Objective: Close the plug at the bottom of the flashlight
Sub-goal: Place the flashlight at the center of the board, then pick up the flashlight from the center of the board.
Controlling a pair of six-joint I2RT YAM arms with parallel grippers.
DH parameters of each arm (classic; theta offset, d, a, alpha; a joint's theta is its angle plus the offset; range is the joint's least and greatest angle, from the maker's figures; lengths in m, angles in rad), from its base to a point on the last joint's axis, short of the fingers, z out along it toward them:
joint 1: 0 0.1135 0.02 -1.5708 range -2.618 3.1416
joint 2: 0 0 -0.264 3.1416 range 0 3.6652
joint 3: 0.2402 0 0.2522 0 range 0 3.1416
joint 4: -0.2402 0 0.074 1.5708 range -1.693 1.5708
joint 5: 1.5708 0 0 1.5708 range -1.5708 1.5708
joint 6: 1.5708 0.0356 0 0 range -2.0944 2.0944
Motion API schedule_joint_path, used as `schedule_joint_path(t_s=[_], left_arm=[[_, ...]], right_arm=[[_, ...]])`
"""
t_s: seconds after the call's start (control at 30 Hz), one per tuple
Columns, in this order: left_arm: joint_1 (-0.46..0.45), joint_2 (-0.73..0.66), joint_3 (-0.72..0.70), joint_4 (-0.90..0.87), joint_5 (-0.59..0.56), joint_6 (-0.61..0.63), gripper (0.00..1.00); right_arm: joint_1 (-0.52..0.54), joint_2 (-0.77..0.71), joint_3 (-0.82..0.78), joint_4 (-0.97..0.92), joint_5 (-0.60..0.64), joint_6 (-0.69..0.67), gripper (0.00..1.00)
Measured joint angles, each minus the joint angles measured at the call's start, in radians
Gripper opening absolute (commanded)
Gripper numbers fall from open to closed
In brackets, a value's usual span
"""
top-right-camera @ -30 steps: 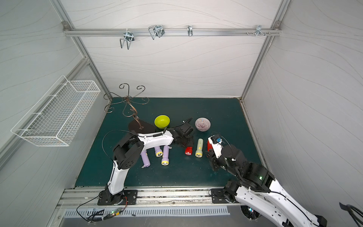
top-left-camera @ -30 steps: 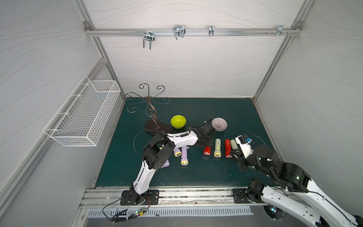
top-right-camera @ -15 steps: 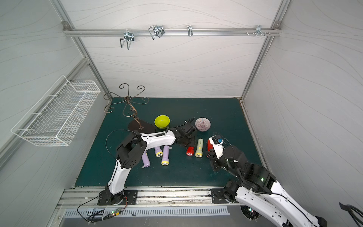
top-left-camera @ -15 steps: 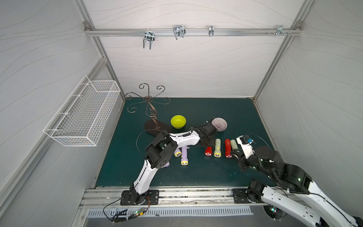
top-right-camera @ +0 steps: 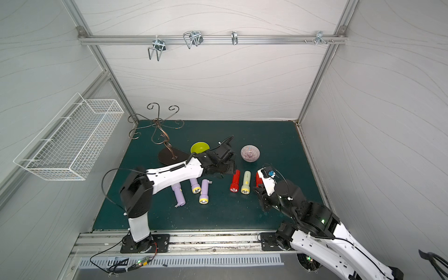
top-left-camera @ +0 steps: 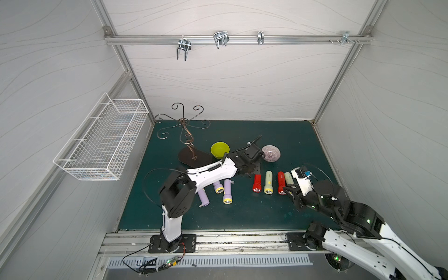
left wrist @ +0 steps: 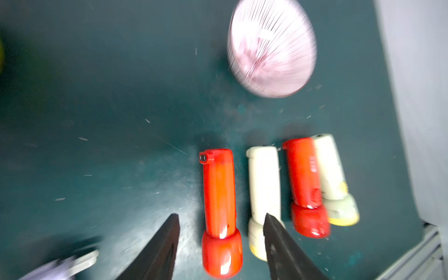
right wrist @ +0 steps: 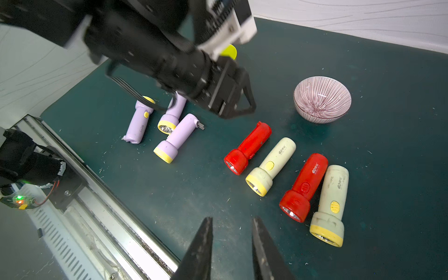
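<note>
Seven flashlights are laid out on the green surface (top-left-camera: 242, 213). The red flashlight (left wrist: 219, 194) nearest the left arm (top-left-camera: 211, 171) is lying flat, its lens turned toward the front rail and its tail toward the back wall. At one corner of that tail a small plug (left wrist: 206, 157) is seen. Whether it is folded fully shut cannot be told, as the left wrist view is blurred.

The left jaws are held apart and nothing is clamped between them. In the right wrist view they are seen raised above the surface, just behind the red flashlight's tail, with a gap left to it.

Beside the red flashlight a cream flashlight (top-left-camera: 268, 181), a second red flashlight (top-left-camera: 280, 181) and a second cream flashlight (right wrist: 331, 201) are lined up in a row, the last two lying against each other. Three purple flashlights (top-left-camera: 228, 190) are grouped under the left arm. From the tail of the one nearest the red flashlight, two metal prongs (right wrist: 200, 126) are seen sticking out.

The right jaws, carried by the right arm (top-left-camera: 315, 194), are parted with nothing between them. They are held low over the front of the surface, near the lens ends of the last two flashlights but apart from them.

A striped bowl (top-left-camera: 271, 153) and a green bowl (top-left-camera: 220, 149) are set behind the row.
</note>
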Motion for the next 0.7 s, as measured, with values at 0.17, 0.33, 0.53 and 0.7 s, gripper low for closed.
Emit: schedule_joint_path(t_s=[0.17,0.33,0.53,0.7], left_arm=[[0.000,-0.200,-0.098,-0.058,-0.096,0.033,0.57],[0.000,-0.259,-0.256,-0.138,-0.143,0.042,0.56],[0.000,-0.222,-0.388,-0.205,-0.146,0.039,0.55],[0.009,-0.174,-0.407,-0.193,-0.146,0.037,0.56]], right_arm=[[0.000,0.030,-0.007,0.024,-0.022,0.011,0.48],[0.000,0.057,-0.013,0.050,-0.039,0.025,0.52],[-0.001,0.072,-0.032,0.069,-0.056,0.037,0.54],[-0.002,0.072,-0.040,0.074,-0.063,0.043,0.57]])
